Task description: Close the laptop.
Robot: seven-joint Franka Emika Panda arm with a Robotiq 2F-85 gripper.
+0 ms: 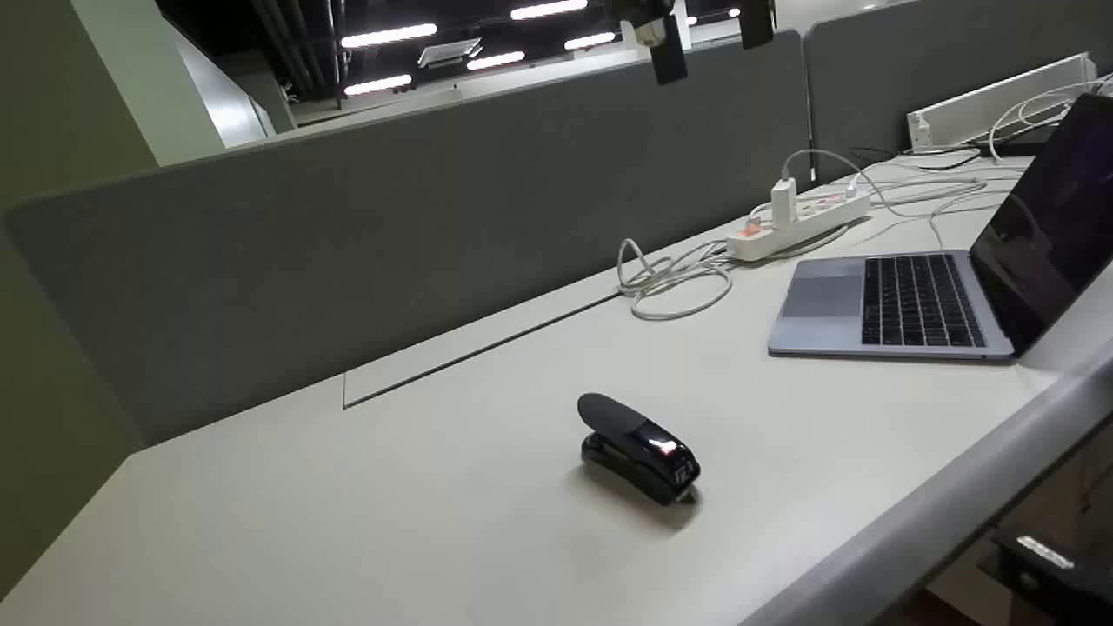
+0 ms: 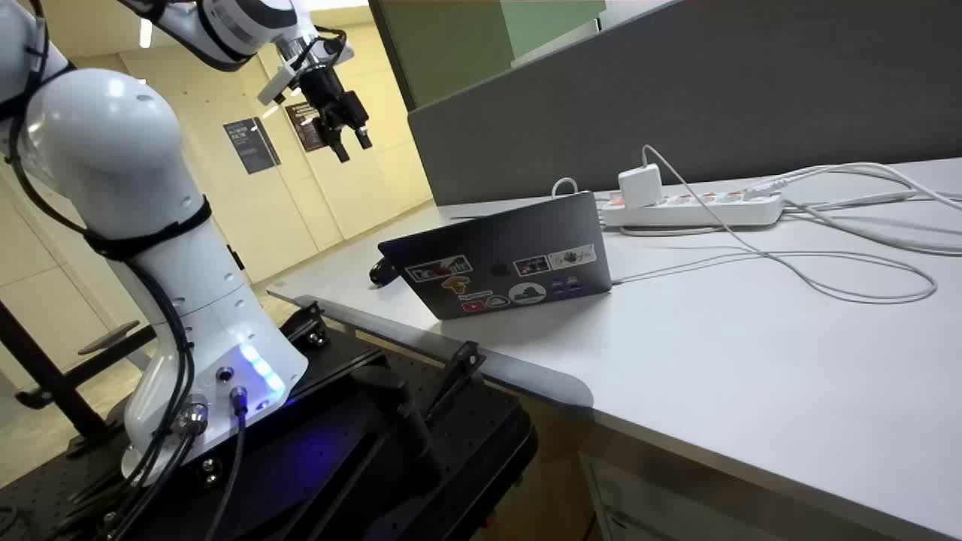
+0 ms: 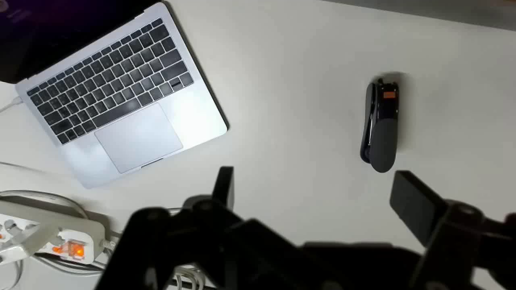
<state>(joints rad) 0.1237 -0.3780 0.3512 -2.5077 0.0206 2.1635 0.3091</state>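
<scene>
The silver-grey laptop stands open on the desk, its black screen raised and leaning back. In an exterior view its keyboard side [image 1: 917, 300] faces the camera at the right; the other side, a stickered lid [image 2: 503, 259], shows in an exterior view. In the wrist view the laptop [image 3: 117, 90] lies at upper left, its screen partly cut off by the frame. My gripper [image 3: 314, 179] is open, with nothing between its fingers. It hangs high above the desk, apart from the laptop, as both exterior views show [image 1: 713, 56] [image 2: 353, 148].
A black stapler [image 1: 639, 448] lies on the desk in front of the laptop; it also shows in the wrist view [image 3: 381, 125]. A white power strip [image 2: 695, 212] with loose cables lies beside the laptop, along the grey partition [image 1: 435, 226]. A cable runs to the laptop's side.
</scene>
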